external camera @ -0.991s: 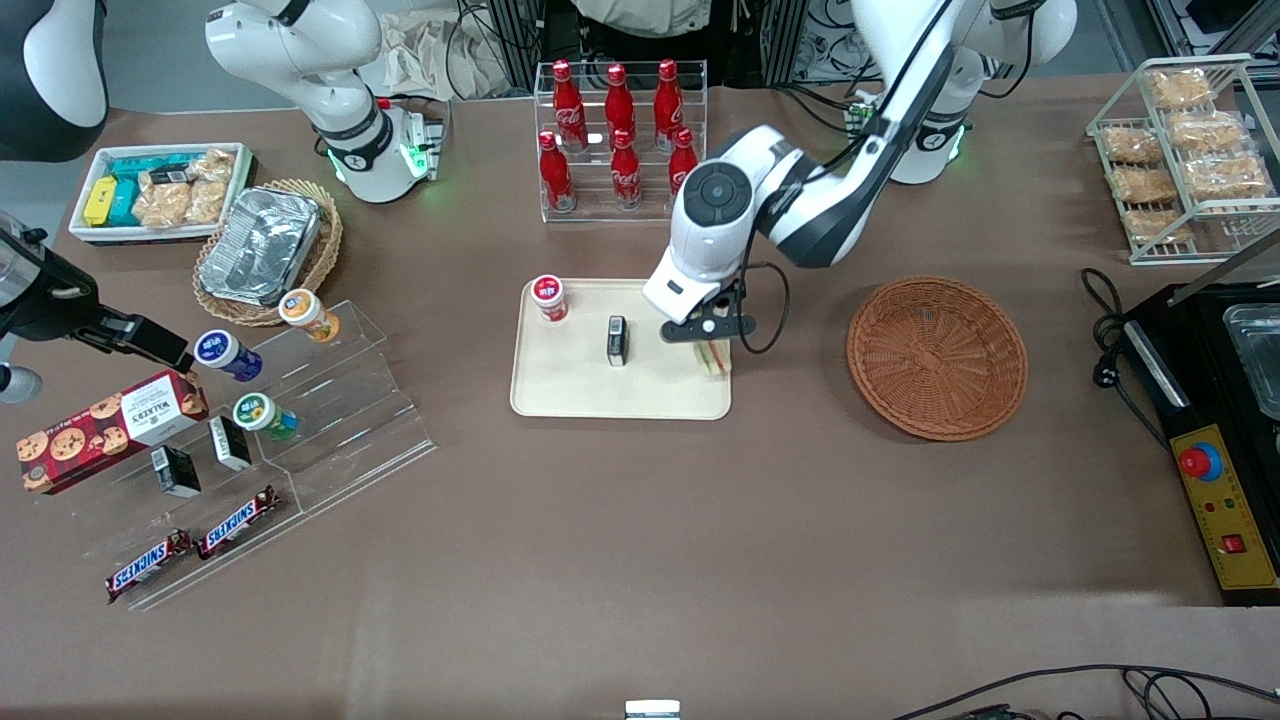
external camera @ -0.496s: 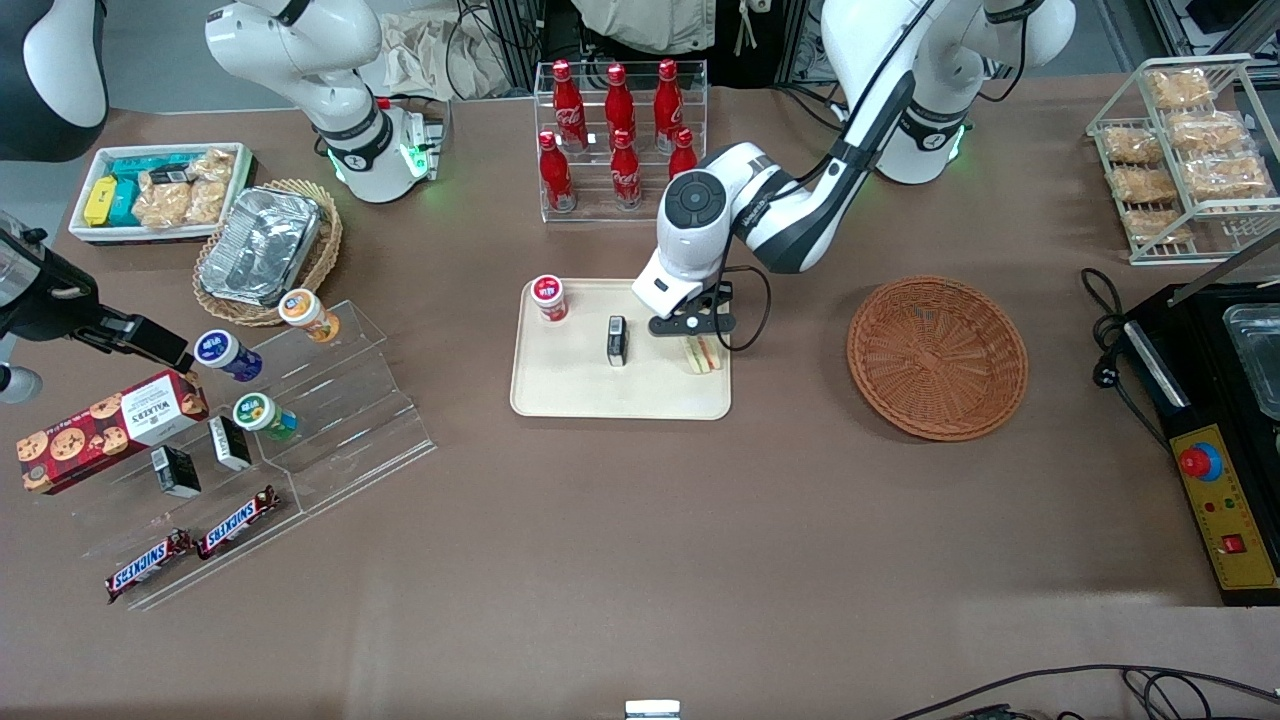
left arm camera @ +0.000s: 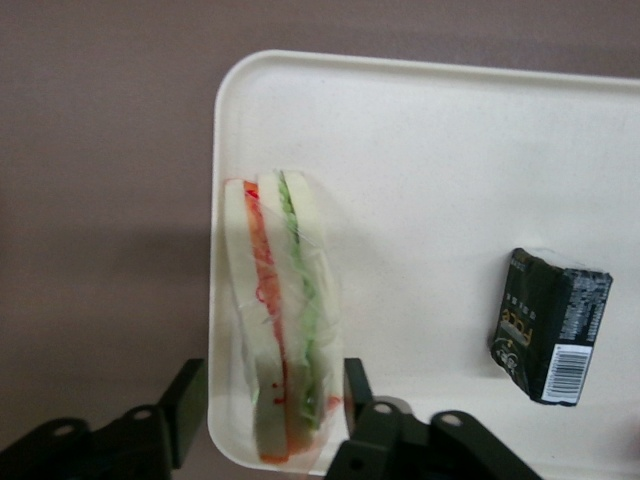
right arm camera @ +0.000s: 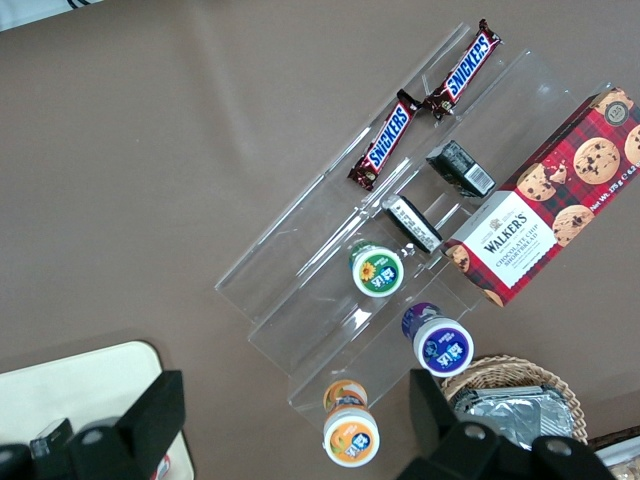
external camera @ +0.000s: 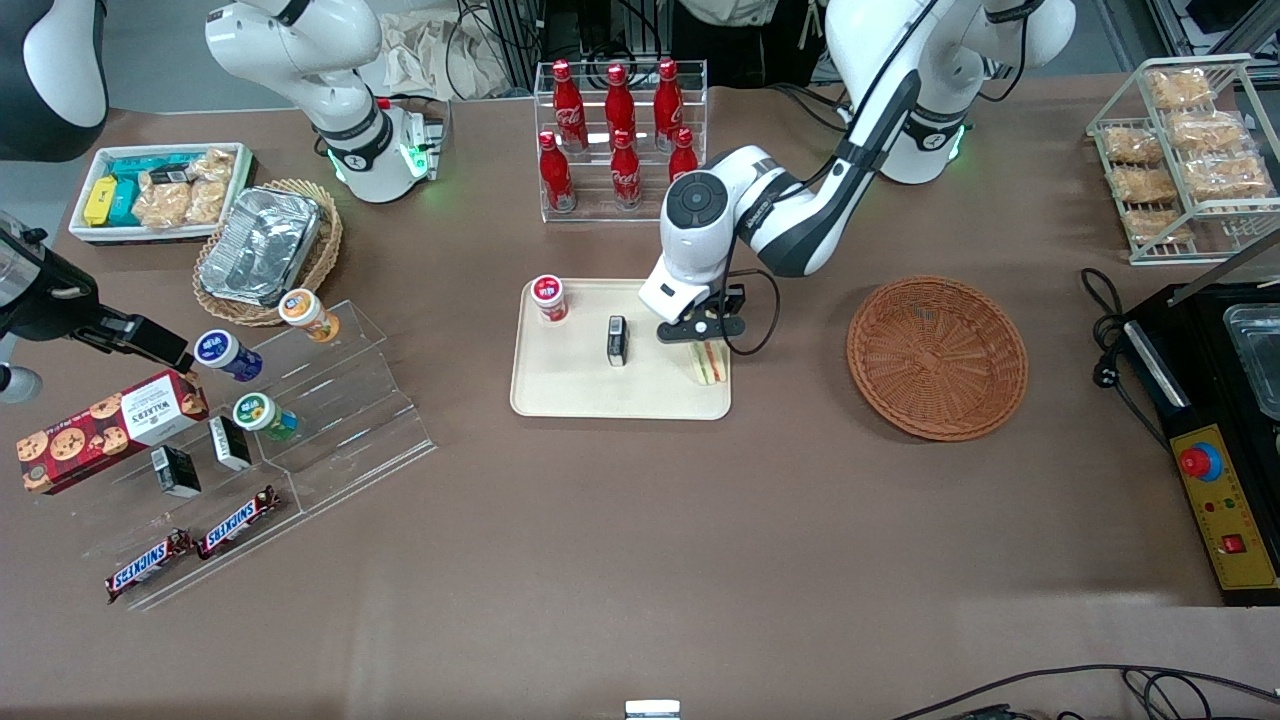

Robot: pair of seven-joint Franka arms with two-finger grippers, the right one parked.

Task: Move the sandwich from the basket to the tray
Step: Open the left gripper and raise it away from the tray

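Note:
The sandwich point(external camera: 708, 362) point(left arm camera: 280, 320), a pale wedge with red and green filling, stands on edge on the cream tray point(external camera: 570, 392) point(left arm camera: 450, 170), at the tray's end nearest the basket. My left gripper point(external camera: 702, 333) point(left arm camera: 270, 405) hovers just above it, open. Its black fingers point(left arm camera: 183, 410) straddle the wedge, with a small gap showing at one side. The reddish-brown wicker basket point(external camera: 937, 357) lies empty beside the tray, toward the working arm's end of the table.
On the tray also stand a small black packet point(external camera: 617, 340) point(left arm camera: 548, 325) and a red-capped jar point(external camera: 548, 297). A rack of cola bottles point(external camera: 620, 140) stands farther from the front camera than the tray. A black appliance point(external camera: 1215, 430) sits past the basket.
The gripper came down over the tray's end and opened wider. The sandwich now shows more fully below the fingers, resting on the tray.

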